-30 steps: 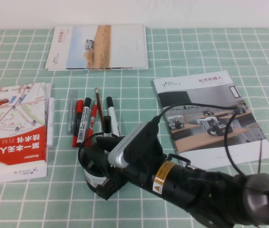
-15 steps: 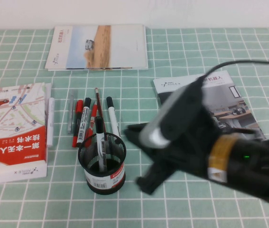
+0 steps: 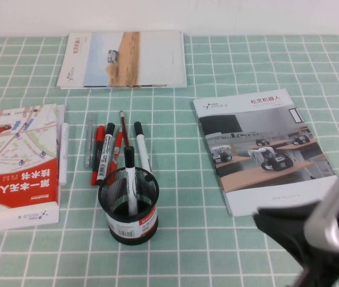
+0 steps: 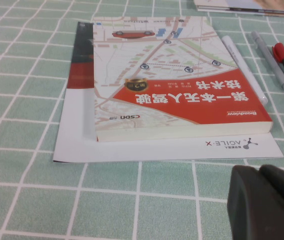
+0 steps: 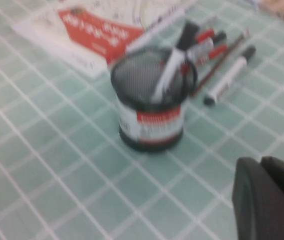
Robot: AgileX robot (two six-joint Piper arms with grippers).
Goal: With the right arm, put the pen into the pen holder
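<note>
Black-capped pen (image 3: 130, 179) upright in pen holder (image 3: 128, 206); right gripper (image 5: 269, 197) beside; left gripper (image 4: 267, 202) parked.

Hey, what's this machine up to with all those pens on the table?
The pen already stands in the pen holder, black cap up. The right arm sits at the near right corner of the table, away from the holder, its right gripper holding nothing. The left gripper rests parked beside the red book. Other pens lie behind the holder.

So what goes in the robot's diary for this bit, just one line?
pen: upright in pen holder | right claw: near-right of holder, empty | left claw: beside red book | step: done
</note>
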